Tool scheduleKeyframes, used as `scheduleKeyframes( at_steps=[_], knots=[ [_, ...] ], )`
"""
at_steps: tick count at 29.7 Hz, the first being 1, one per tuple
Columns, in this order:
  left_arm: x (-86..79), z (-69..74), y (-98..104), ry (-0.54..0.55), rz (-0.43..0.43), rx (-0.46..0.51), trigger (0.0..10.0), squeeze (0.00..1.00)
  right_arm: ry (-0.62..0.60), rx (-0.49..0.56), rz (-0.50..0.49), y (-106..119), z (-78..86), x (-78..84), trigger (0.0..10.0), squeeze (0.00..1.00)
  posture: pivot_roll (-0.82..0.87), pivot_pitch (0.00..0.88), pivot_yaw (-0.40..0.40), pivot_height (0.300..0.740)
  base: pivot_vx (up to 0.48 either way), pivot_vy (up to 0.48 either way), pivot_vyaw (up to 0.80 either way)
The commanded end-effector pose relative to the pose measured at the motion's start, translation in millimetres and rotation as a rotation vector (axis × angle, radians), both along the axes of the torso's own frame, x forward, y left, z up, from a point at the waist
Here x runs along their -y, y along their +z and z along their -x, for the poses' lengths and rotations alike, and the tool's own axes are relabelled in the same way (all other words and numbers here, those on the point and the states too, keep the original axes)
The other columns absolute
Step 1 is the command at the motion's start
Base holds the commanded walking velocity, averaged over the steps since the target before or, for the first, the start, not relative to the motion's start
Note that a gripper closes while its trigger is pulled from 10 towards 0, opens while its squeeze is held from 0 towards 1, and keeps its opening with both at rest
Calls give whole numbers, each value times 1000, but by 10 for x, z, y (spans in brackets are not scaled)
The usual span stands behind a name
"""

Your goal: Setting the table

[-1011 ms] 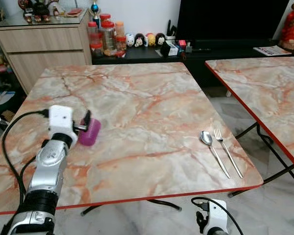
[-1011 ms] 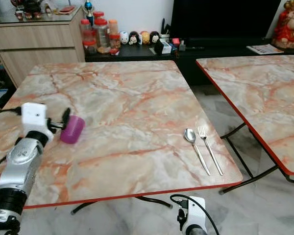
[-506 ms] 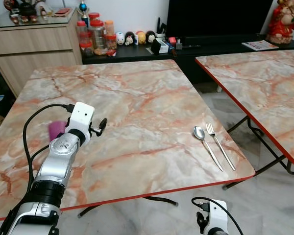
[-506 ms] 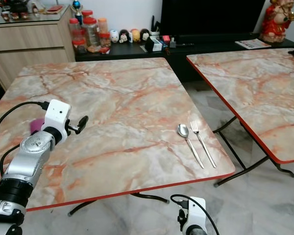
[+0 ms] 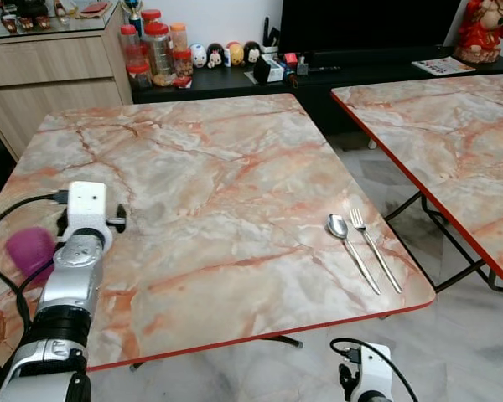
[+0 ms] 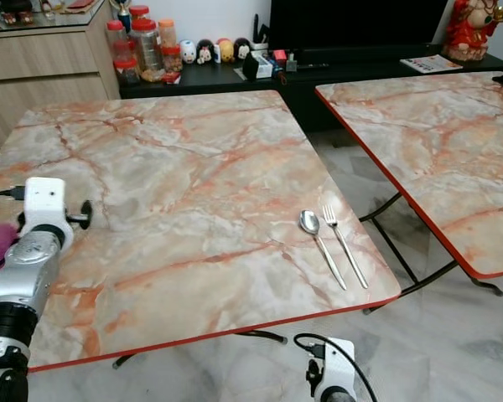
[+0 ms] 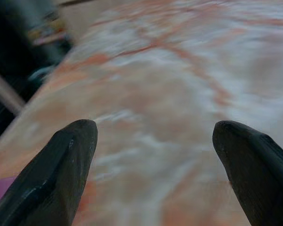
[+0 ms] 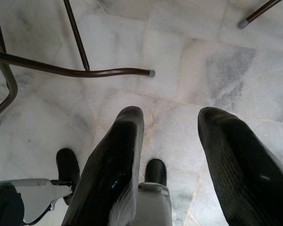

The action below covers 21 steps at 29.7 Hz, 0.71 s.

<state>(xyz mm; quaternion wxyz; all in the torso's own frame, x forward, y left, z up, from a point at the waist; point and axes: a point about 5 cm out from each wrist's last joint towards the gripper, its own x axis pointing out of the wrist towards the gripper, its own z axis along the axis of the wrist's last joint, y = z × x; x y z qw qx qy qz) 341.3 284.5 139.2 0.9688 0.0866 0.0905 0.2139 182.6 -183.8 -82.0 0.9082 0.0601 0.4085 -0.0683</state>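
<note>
My right gripper point(image 8: 170, 155) hangs idle below the table's near edge, fingers spread apart and empty, pointing at the pale marble floor point(image 8: 212, 52) beside a dark metal table leg point(image 8: 75, 72). On the marble table point(image 5: 218, 167), near its near right corner, I see a spoon point(image 5: 350, 249) and a fork point(image 5: 375, 249) lying side by side, just apart, handles toward the near edge, spoon on the left. My left arm point(image 5: 71, 280) reaches over the near left part of the table; the left gripper point(image 7: 153, 160) is held wide, nothing between its fingers point(image 7: 61, 165), tabletop blurred beyond them. A purple cup point(image 5: 29, 249) is rolling toward the table's left edge, just beside the arm on its outer side, apart from the fingers. A second marble table point(image 5: 453, 142) stands to the right across a gap. Beyond the far edge: a wooden cabinet point(image 5: 50, 79), red-lidded jars point(image 5: 155, 52), small figurines point(image 5: 222, 54) on a dark low unit, and a black screen point(image 5: 360, 29)
</note>
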Motion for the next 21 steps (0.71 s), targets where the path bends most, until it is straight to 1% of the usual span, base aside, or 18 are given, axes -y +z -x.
scheduleKeyframes(
  at_steps=[1, 2, 3, 4, 5, 6, 7, 8, 10, 11, 13, 14, 17, 18, 19, 21],
  knots=[
    [-184, 66, 23, 123, -5, 0, 10000, 0, -2, 2, 3, 11, -22, 8, 10000, 0, 24, 0, -9, 740, 0, 0, 0],
    [-184, 66, 23, 123, -5, 0, 10000, 0, -2, 2, 3, 11, -22, 8, 10000, 0, 24, 0, -9, 740, 0, 0, 0],
    [-425, 188, 52, 302, -33, 23, 10000, 0, -2, 2, 3, 11, -24, 6, 10000, 0, 24, 0, -10, 740, 0, 0, 0],
    [-539, 270, 51, 394, -34, 33, 10000, 0, -2, 2, 3, 11, -24, 4, 10000, 0, 26, 0, -10, 740, 0, 0, 0],
    [-607, 325, 49, 451, -33, 38, 10000, 0, -2, 2, 2, 11, -25, 2, 10000, 0, 26, 0, -10, 740, 0, 0, 0],
    [-658, 368, 26, 489, -16, 39, 10000, 0, -2, 1, 2, 10, -22, 1, 10000, 0, 26, 0, -9, 740, 0, 0, 0],
    [-728, 448, -46, 551, 31, 30, 10000, 0, -2, 0, 1, 8, -20, 0, 10000, 0, 25, 0, -8, 740, 0, 0, 0],
    [-728, 448, -46, 551, 31, 30, 10000, 0, -2, 0, 1, 8, -20, 0, 10000, 0, 25, 0, -8, 740, 0, 0, 0],
    [-813, 560, -177, 626, 97, 2, 10000, 0, -2, -1, 0, 6, -17, -1, 10000, 0, 24, 0, -6, 740, 0, 0, 0],
    [-831, 606, -249, 651, 126, -16, 10000, 0, -3, -1, 0, 6, -15, 0, 10000, 0, 24, 0, -6, 740, 0, 0, 0],
    [-831, 642, -323, 664, 150, -39, 10000, 0, -4, -2, 0, 4, -12, 2, 10000, 0, 24, 0, -6, 740, 0, 0, 0],
    [-822, 648, -346, 662, 157, -46, 10000, 0, -5, -3, 0, 4, -11, 3, 10000, 0, 26, 0, -6, 740, 0, 0, 0],
    [-756, 694, -453, 703, 197, -67, 10000, 0, -3, -5, 0, 2, -7, 5, 10000, 0, 29, 0, -9, 740, 0, 0, 0],
    [-756, 694, -453, 703, 197, -67, 10000, 0, -3, -5, 0, 2, -7, 5, 10000, 0, 29, 0, -9, 740, 0, 0, 0],
    [-738, 700, -483, 708, 216, -72, 10000, 0, -2, -6, 0, 1, -6, 5, 10000, 0, 30, 0, -9, 740, 0, 0, 0],
    [-661, 665, -563, 674, 287, -89, 10000, 0, 3, -8, 0, -1, -3, -2, 10000, 0, 32, 0, -11, 740, 0, 0, 0]
  ],
)
